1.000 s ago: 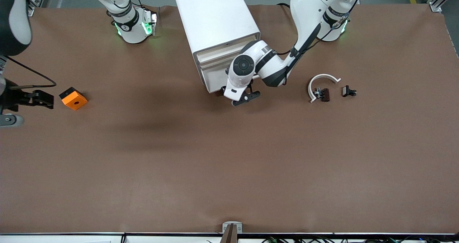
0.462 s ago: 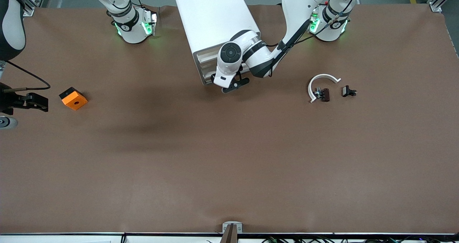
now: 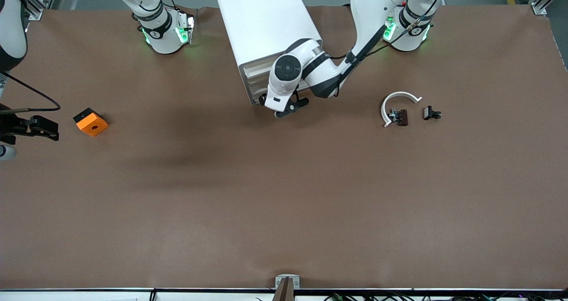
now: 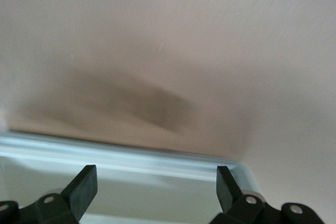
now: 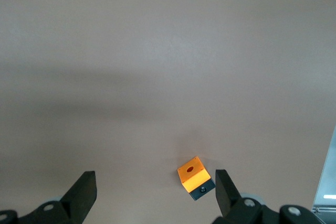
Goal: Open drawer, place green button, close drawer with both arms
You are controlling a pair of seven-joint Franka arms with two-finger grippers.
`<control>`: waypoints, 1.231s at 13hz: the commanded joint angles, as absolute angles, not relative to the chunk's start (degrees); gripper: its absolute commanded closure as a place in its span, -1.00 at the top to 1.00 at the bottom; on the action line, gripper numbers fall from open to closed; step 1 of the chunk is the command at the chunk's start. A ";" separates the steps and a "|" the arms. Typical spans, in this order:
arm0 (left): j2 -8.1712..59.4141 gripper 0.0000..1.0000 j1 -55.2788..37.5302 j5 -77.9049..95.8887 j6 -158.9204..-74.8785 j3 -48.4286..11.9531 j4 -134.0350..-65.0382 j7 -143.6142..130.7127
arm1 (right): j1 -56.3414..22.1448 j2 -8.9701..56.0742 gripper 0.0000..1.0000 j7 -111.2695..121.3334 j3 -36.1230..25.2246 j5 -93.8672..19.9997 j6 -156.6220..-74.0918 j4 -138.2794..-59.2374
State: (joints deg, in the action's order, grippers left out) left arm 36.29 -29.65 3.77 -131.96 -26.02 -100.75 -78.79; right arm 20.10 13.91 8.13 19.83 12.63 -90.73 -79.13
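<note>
Two arms: both grippers spread, holding nothing.
Left gripper point(image 3: 284, 107): at cabinet point(image 3: 266, 30) front, low.
Right gripper point(image 3: 37, 128): high above the table.

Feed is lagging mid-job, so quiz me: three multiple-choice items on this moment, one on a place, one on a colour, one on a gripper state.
1. Where is the left gripper?
A. at the white box cabinet's front
B. over the orange block
C. over the curved white strip

2. What colour is the small block with a round hole?
A. green
B. orange
C. blue

3. How do the right gripper's fingers stand?
A. shut on the block
B. shut, empty
C. open

Answers: 1 A, the left gripper sits at the cabinet front. 2 B, the block is orange. 3 C, the right gripper shows fingers apart, holding nothing.
</note>
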 commanded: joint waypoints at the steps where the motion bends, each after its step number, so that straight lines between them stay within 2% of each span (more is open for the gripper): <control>1: 36.21 1.00 -22.96 2.82 -126.94 -26.54 -96.17 -77.96 | 20.83 13.27 1.00 7.65 20.39 10.99 -87.11 -74.38; 3: 34.99 1.00 -18.74 -0.34 -121.06 -26.54 -93.70 -77.78 | 20.92 12.84 1.00 7.56 20.13 9.06 -84.83 -73.21; 9: 28.40 1.00 -6.00 -12.38 -96.19 -26.63 -85.71 -71.41 | 22.06 8.35 1.00 6.86 20.48 5.98 -79.28 -73.74; 16: 16.37 1.00 10.44 -11.96 -92.56 -26.89 -84.72 -43.19 | 24.78 6.42 1.00 6.94 20.48 5.36 -78.57 -77.61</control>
